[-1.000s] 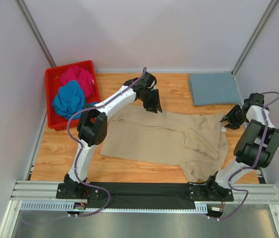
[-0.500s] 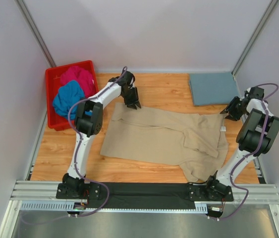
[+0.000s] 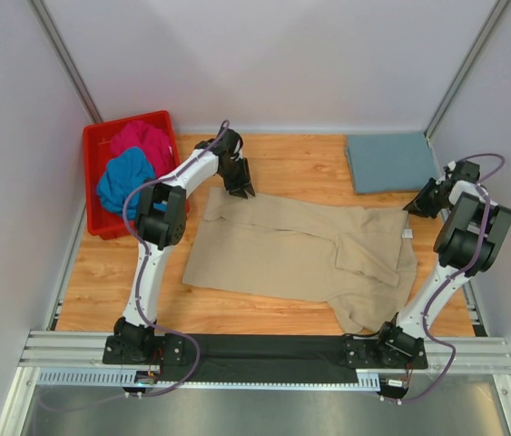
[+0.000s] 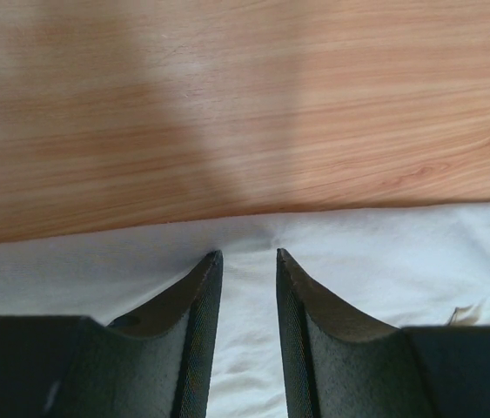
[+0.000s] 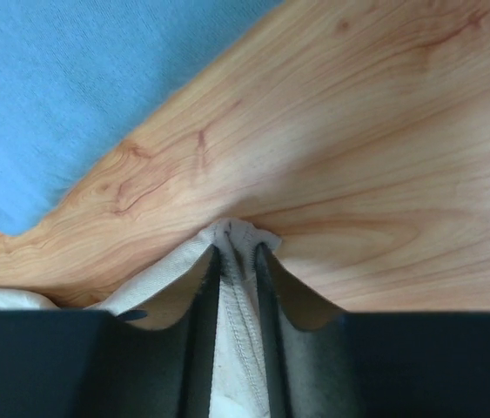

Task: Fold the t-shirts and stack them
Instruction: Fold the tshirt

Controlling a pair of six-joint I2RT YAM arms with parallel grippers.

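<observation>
The beige t-shirt (image 3: 300, 245) lies spread across the middle of the table. My left gripper (image 3: 240, 189) is at its far left corner. In the left wrist view that gripper (image 4: 246, 254) is open, its fingers resting on the pale cloth (image 4: 358, 252) just inside the edge. My right gripper (image 3: 416, 205) is at the far right corner. In the right wrist view it (image 5: 238, 248) is shut on a bunched hem of the beige t-shirt (image 5: 238, 348). A folded grey-blue t-shirt (image 3: 391, 162) lies at the back right, and it (image 5: 70, 78) also shows beyond the right fingers.
A red bin (image 3: 128, 123) at the back left holds a crumpled magenta t-shirt (image 3: 142, 141) and a bright blue t-shirt (image 3: 126, 182). Grey walls enclose the table on three sides. The arm bases sit on the black rail (image 3: 264, 350) at the near edge.
My left gripper moved left along the shirt's far edge to its corner. My right gripper shifted slightly back, and its jaws closed on the hem. The far edge now lies straighter.
</observation>
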